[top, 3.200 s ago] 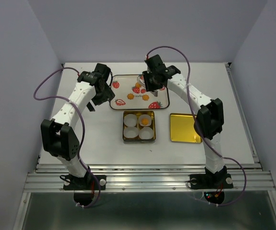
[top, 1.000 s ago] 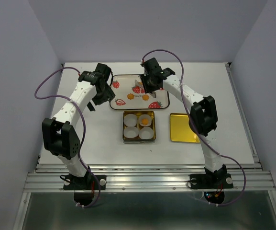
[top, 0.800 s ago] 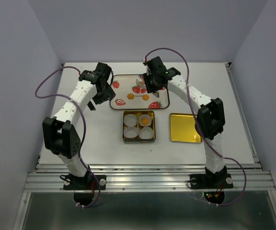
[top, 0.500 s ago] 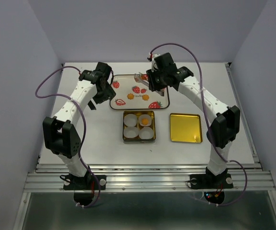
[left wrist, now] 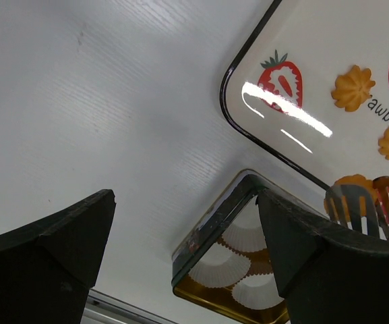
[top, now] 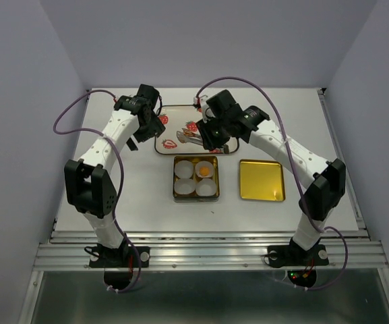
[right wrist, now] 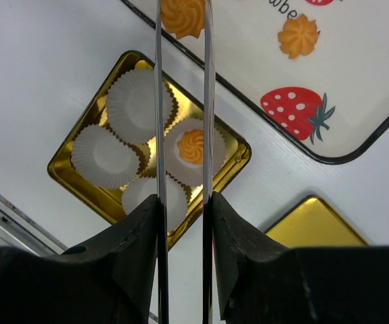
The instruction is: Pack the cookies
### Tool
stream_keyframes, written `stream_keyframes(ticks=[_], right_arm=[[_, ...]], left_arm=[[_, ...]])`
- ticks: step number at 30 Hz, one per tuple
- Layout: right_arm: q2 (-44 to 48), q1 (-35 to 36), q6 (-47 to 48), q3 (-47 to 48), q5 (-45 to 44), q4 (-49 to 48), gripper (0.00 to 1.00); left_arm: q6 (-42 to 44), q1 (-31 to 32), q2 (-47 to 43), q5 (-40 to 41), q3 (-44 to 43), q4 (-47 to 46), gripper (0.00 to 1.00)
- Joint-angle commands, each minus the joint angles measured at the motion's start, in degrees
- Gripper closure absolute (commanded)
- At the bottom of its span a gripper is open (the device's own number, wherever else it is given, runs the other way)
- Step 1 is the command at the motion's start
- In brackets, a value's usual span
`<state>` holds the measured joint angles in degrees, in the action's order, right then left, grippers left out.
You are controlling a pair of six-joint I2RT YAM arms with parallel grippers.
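cut-off letters "awbe" (left wrist: 387,115), on strawberry-print tray (left wrist: 329,47)

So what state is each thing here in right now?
Left gripper: open, empty.
Right gripper: shut on the tongs.
Tongs: tips straddling a cookie over the tray.
Tin: open, one packed cookie in a paper cup.
Lid: off, lying beside the tin.
Other cookies: loose on the tray.
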<state>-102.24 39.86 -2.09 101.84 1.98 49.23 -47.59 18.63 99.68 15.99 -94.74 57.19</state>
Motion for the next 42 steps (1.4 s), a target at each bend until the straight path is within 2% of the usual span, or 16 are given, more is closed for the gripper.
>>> stream_keyframes(ticks=[1,3,20,42], right_arm=[[4.0,2.2,1.3,0.2,0.3,2.4,0.62],[4.2,2.9,3.5,-0.8,-0.7,3.3,0.62],[7.8,7.1,3.9,-4.7,5.1,6.8,0.62],[5.1,9.4,2.8,-6.6,2.2,5.2,0.61]], left_arm=[[0.2,0.2,-0.5,1.8,-1.8,0.3,0.01],[0.0,0.2,-0.6,1.8,-1.2,0.4,0.01],[-0.4,0.2,-2.2,3.0,1.1,0.3,0.01],[0.5,0.2,-3.6,3.9,3.4,-0.3,0.01]])
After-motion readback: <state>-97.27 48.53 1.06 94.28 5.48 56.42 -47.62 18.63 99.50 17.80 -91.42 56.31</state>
